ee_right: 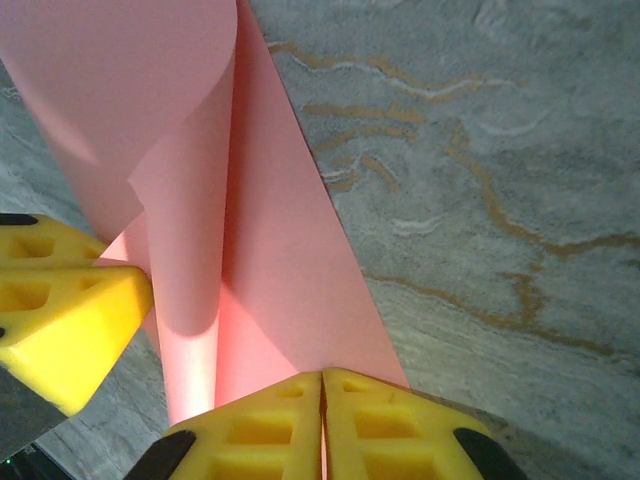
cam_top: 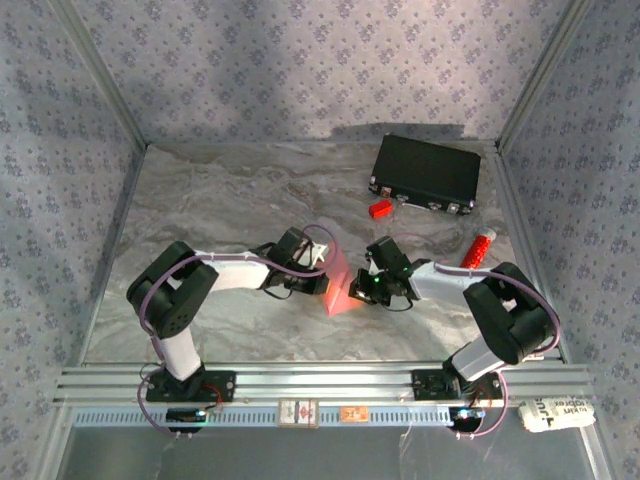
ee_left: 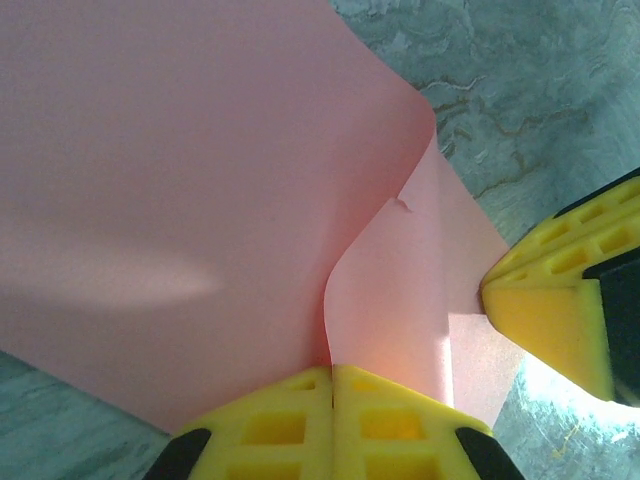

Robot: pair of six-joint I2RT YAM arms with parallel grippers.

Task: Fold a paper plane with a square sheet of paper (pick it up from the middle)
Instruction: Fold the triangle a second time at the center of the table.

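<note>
I have the square sheet of paper (cam_top: 338,285) pinched from two sides. My left tool (ee_left: 332,395) is closed flat, pads pressed together, with pink paper coming out of the seam between them. My right tool (ee_right: 322,400) is closed the same way on another edge of the same sheet, and the two face each other at close range. The sheet lies on the table (cam_top: 200,210), well apart from the black case (cam_top: 425,172), on the case's near side and to its left. From my wrists I see it bowed into a soft roll, one flap curling over the other, with no sharp crease anywhere that I can make out. I judge this to be an early step, the first lengthwise fold being brought together, with nothing yet shaped like a plane. The next move calls for matching the two free edges so the halves lie square on each other. Then the bend has to be laid down on the table on that same near side of the case and pressed along its length until it sets. My tools must travel together: the paper is thin, one edge shows a small nick, and pulling apart could tear it.
</note>
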